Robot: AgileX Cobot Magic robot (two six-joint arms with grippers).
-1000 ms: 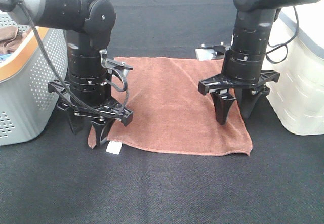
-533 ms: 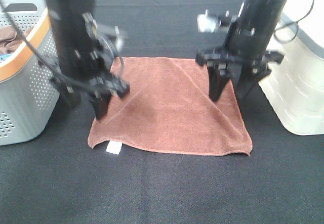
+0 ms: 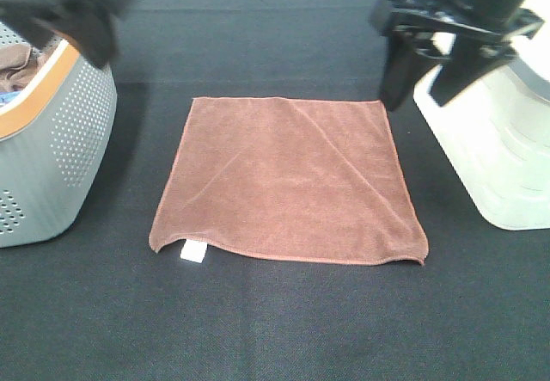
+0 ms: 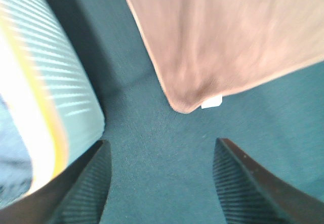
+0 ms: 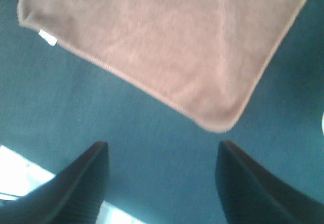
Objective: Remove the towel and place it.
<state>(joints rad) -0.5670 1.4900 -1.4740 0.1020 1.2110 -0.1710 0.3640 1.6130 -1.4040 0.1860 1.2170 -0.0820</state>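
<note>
Towel lies flat, spread square on dark table, between and below both raised pincers, touching neither. Left gripper wide open, empty, above tagged corner; white tag pokes out there. Right gripper likewise spread, holding nothing, raised beside far right corner. Cloth looks light, limp, non-slippery; likely best pinched at hemmed corners, else sags, folds. Grey basket outboard of left pincer.

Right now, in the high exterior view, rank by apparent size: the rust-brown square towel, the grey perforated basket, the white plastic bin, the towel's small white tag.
1. Rust-brown square towel, largest.
2-3. Grey perforated basket and white plastic bin: both cropped by the frame, so unranked.
4. Small white tag, smallest.
</note>
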